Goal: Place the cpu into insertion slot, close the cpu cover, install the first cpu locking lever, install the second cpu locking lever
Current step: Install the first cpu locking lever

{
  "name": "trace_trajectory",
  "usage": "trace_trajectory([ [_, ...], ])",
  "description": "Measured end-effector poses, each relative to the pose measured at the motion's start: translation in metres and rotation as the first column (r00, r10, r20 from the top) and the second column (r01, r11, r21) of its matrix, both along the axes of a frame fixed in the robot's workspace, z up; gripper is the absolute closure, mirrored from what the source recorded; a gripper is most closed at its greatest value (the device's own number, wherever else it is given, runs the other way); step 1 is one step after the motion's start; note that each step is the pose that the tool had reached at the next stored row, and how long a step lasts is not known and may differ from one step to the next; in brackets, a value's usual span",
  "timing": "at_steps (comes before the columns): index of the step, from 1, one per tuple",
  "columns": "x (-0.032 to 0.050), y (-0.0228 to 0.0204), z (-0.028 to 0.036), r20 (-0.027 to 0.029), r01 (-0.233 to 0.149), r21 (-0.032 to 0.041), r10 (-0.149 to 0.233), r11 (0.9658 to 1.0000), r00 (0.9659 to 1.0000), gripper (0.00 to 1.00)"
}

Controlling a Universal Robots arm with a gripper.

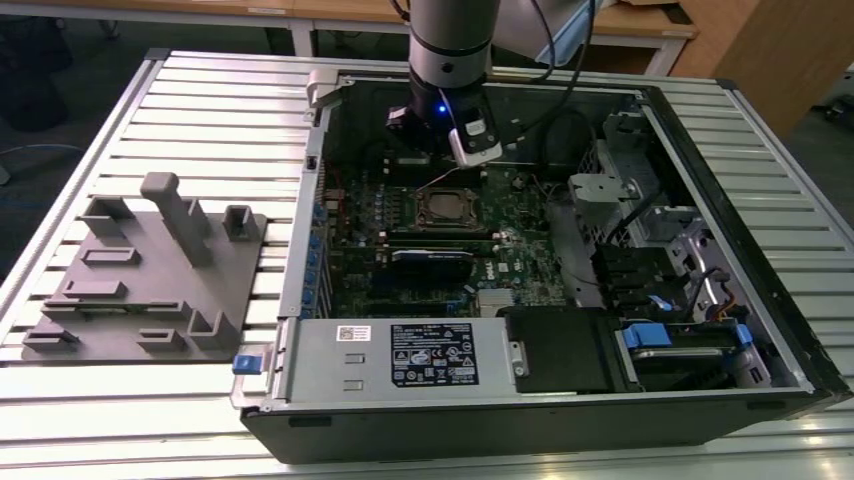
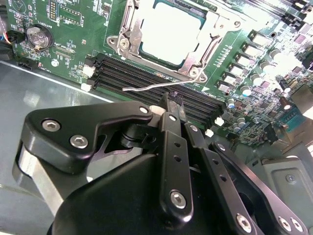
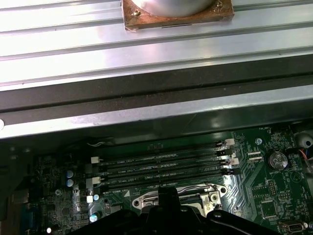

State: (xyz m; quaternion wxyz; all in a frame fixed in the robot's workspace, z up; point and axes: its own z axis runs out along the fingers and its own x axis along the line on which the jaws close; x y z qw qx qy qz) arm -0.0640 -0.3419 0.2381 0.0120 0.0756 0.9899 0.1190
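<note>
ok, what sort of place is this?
Probably a lab or workshop: an open desktop computer case lies on a slatted metal table beside a grey fixture block, with wooden desks behind.

Robotics lab bench — an assembly test cell.
An opened computer case (image 1: 534, 432) is laid on a slatted aluminium table (image 1: 200, 100); a grey fixture block (image 1: 147, 290) is set beside it, wooden desks (image 1: 641, 25) are seen beyond.

We see a green circuit board (image 2: 73, 29), a bright silver-grey cpu (image 2: 171, 29) and a silver cpu cover (image 2: 131, 24). The fingers (image 2: 173, 147) are glossy black. In the exterior view the counter (image 1: 200, 100) is pale silver with parallel ribs, the moulded fixture (image 1: 147, 270) plain grey, the case (image 1: 534, 430) black with blue tabs (image 1: 246, 362).
</note>
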Motion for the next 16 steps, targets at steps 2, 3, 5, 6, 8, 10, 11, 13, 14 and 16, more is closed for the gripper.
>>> trace_trajectory([
  [2,0.0004,0.0,0.0,0.0,0.0,0.0001,0.0,1.0,1.0,0.89],
  [3,0.0005,0.0,0.0,0.0001,0.0,0.0,0.0,1.0,1.0,0.89],
  [5,0.0007,0.0,0.0,0.0,0.0,0.0,0.0,1.0,1.0,0.89],
  [6,0.0007,0.0,-0.0001,0.0001,0.0,0.0001,0.0,1.0,1.0,0.89],
  [8,0.0007,0.0001,-0.0008,0.0004,0.0,0.0007,0.0,1.0,1.0,0.89],
  [10,0.0007,0.0,-0.0008,0.0002,0.0,0.001,0.0,1.0,1.0,0.89],
  [11,0.0007,0.0,-0.0008,0.0002,0.0,0.0011,0.0,1.0,1.0,0.89],
  [13,0.0007,0.0,-0.0013,0.0004,0.0,0.0043,0.0,1.0,1.0,0.89],
  [14,0.0007,0.0,-0.0019,0.0005,0.0,0.0051,0.0,1.0,1.0,0.89],
  [16,0.0007,0.0,-0.0024,0.0002,0.0,0.0048,0.0,1.0,1.0,0.89],
])
